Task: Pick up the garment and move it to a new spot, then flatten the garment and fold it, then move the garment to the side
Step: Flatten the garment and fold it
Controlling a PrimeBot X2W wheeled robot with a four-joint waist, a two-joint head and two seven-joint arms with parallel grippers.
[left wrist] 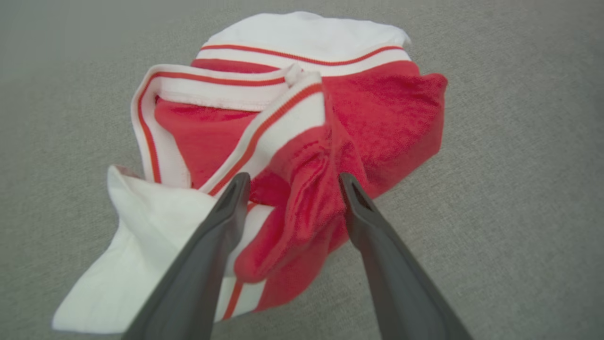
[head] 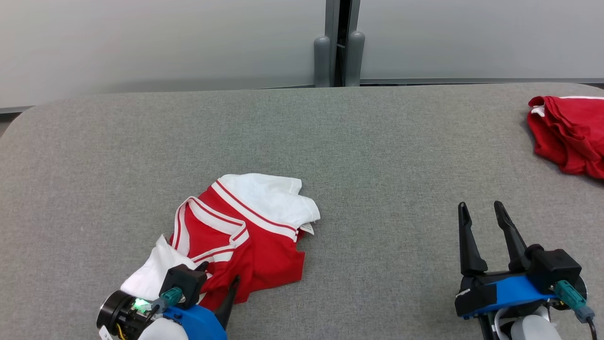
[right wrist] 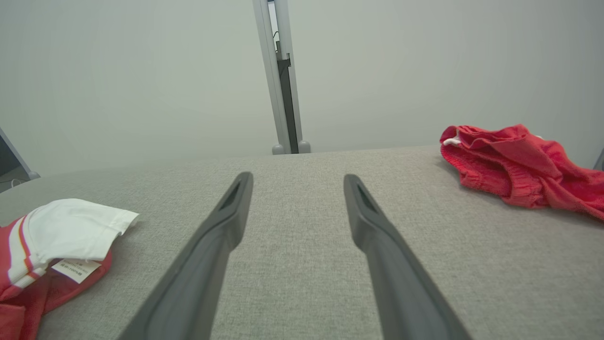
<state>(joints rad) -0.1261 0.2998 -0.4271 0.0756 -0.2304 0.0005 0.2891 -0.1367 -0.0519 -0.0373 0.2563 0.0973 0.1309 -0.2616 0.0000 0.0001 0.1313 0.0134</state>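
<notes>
Since the garment (head: pixel 245 233) lies crumpled on the grey counter (head: pixel 377 156) with nothing clamped on it, the step in hand looks to be the first one: the pick-up that comes before the carry to a new spot. In the head view the garment, red with white sleeves and white striped bands, sits at about seven o'clock from the counter's middle. Its near edge reaches down to the left jaws at the seven o'clock corner of that view. The left wrist view shows those jaws standing apart, one on each side of a raised red fold (left wrist: pixel 306 203) at the garment's near edge. The fold rises between them, but whether either jaw touches the cloth cannot be told. The right jaws, at about five o'clock in the head view, are also apart. They point toward twelve o'clock over bare counter, with nothing between them, well apart from the garment. A second red cloth (head: pixel 568 134) lies bunched at two o'clock by the counter's far right edge, and it seems no part of the present grasp. The next move probably calls for the left jaws to close on the fold deep enough to catch more than one layer. A lift should then be high enough to clear the counter before the carry. A shallow pinch could slip off the soft ridge or drag the heap along instead of raising it. Flattening and folding are not yet begun.
</notes>
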